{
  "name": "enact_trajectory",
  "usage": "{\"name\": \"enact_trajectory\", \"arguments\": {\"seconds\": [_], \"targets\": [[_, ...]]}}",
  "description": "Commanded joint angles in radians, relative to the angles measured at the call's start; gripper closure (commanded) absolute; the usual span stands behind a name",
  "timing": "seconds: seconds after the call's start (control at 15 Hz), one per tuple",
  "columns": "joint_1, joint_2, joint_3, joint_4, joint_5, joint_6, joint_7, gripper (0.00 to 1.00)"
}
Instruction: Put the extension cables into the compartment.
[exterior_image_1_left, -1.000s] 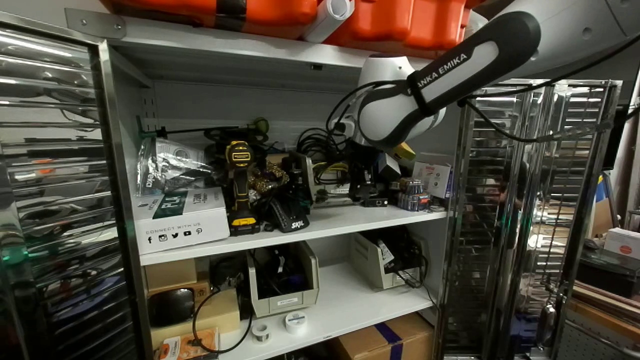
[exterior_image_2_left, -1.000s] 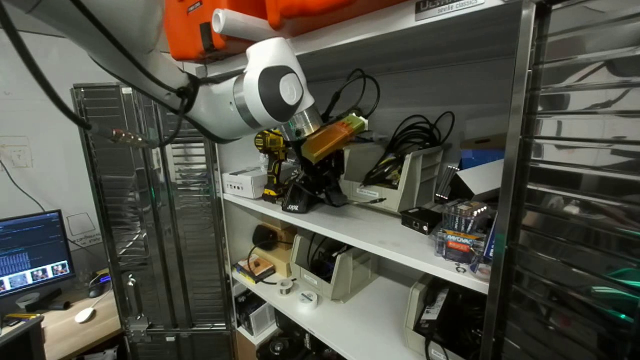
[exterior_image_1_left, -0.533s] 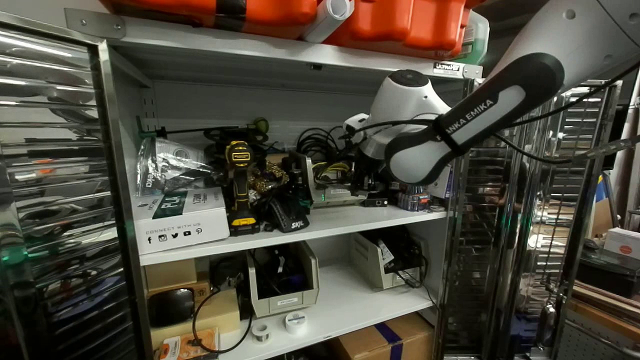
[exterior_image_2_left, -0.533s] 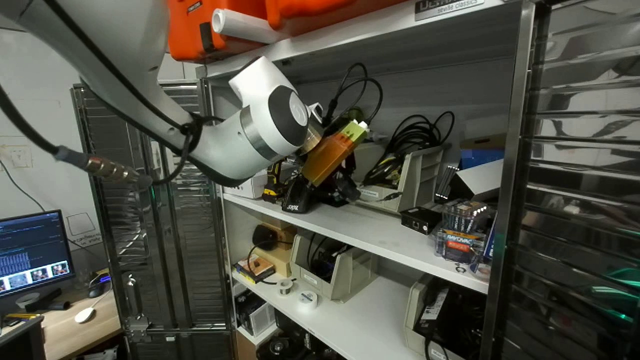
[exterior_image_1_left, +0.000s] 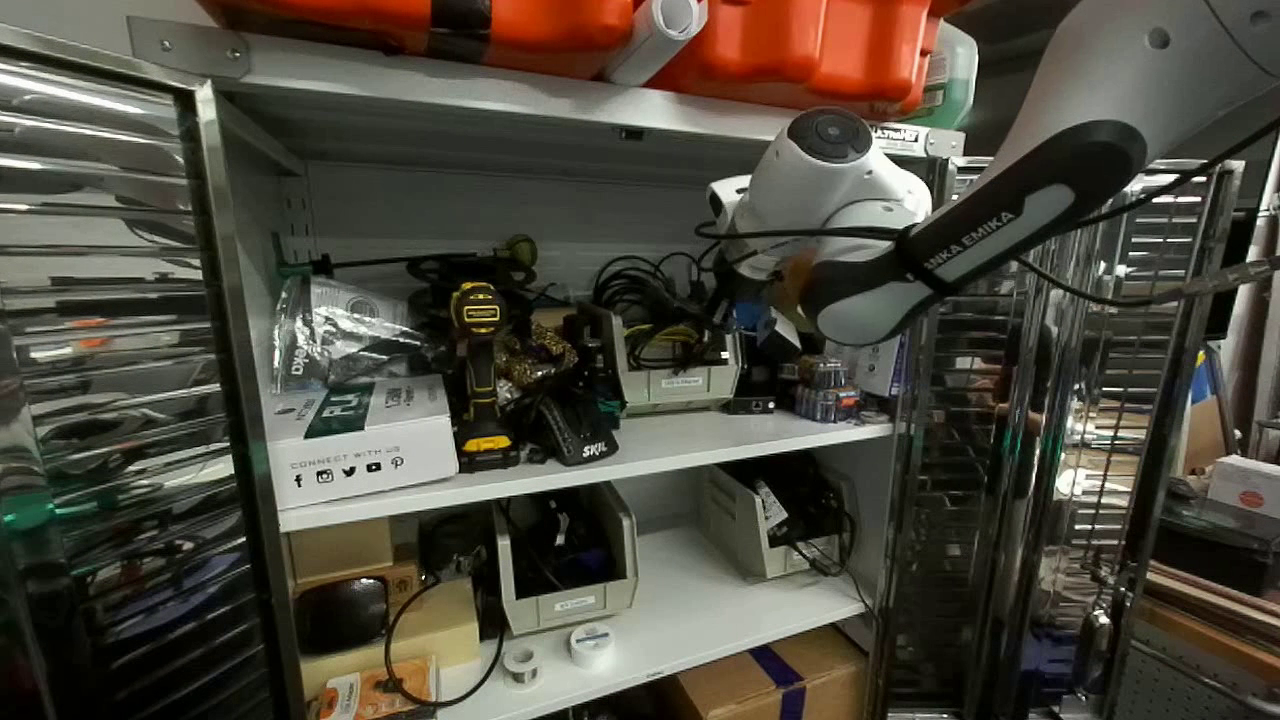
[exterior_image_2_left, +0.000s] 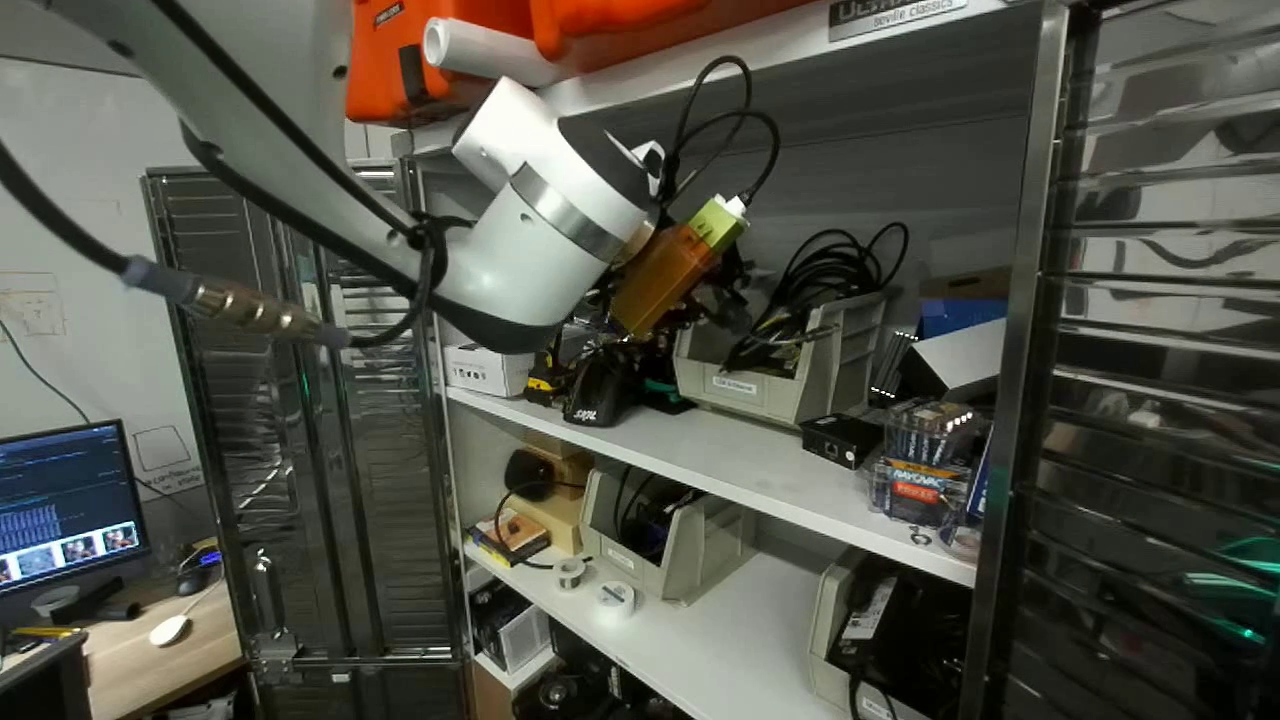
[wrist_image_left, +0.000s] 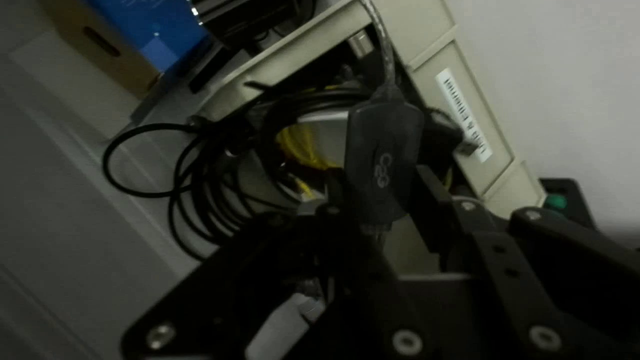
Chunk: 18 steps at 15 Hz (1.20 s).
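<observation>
The black cords lie in loose coils in and over a grey bin on the upper shelf; they also show in an exterior view and the wrist view. The compartment is this grey bin. My gripper is above the front of the bin, tilted down, shut on a dark flat adapter marked C2G with a translucent grey cable. In an exterior view the gripper is partly hidden behind its orange cover.
The bin is labelled USB & Ethernet. Beside it are a black box, batteries, a yellow-and-black drill and a SKIL tool. More bins stand on the shelf below. Metal doors flank the bay.
The hand has swung and tilted, and my gripper has risen with the adapter. The adapter's loose cable end moved from near the shelf up to the front of the bin.
</observation>
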Motion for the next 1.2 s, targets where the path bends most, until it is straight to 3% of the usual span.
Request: {"name": "enact_trajectory", "arguments": {"seconds": [0.0, 0.53, 0.73, 1.13], "targets": [[0.061, 0.095, -0.063, 0.199, -0.136, -0.02, 0.27, 0.84], [0.186, 0.358, -0.177, 0.585, -0.424, -0.155, 0.831, 0.84], [0.198, 0.424, -0.177, 0.641, -0.459, -0.226, 0.874, 0.84], [0.172, 0.501, -0.144, 0.683, -0.393, -0.313, 0.792, 0.84]]}}
